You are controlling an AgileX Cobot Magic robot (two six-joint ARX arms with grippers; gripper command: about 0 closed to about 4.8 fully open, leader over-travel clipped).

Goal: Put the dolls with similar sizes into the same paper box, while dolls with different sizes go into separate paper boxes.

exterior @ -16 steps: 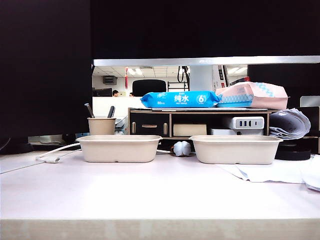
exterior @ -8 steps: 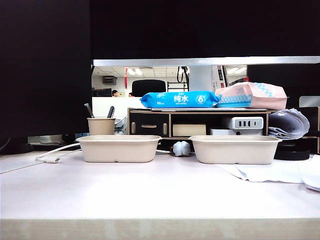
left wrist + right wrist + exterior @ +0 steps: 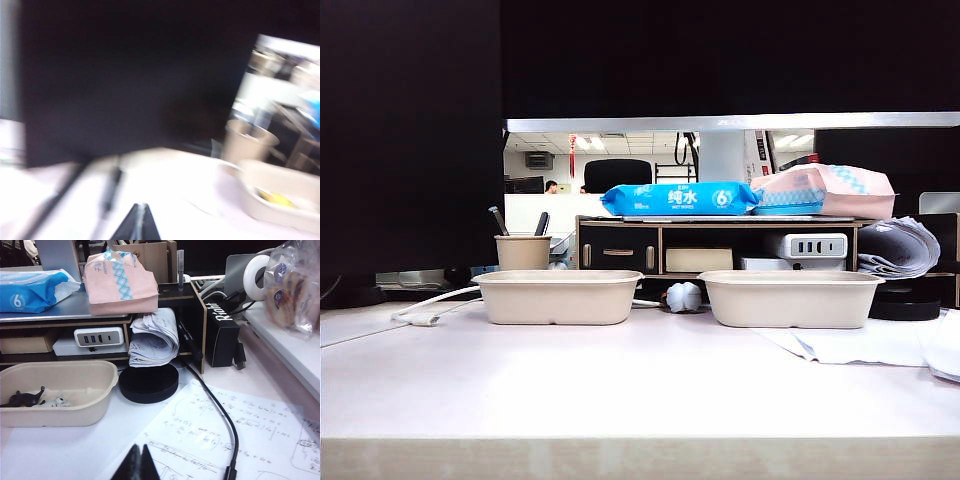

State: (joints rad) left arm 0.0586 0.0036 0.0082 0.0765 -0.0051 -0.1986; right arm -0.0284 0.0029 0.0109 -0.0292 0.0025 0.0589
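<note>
Two beige paper boxes stand side by side on the table, one on the left and one on the right. Their contents are hidden in the exterior view, which shows neither gripper. The blurred left wrist view shows my left gripper nearly shut over the white table. Off to one side of it is a paper box with a yellow doll inside. My right gripper is shut and empty above a written sheet. The paper box near it holds a small black doll and a small white doll.
A beige cup with pens stands behind the left box. Behind the boxes is a black shelf carrying a blue wipes pack and a pink pack. A black puck, a cable and papers lie on the right.
</note>
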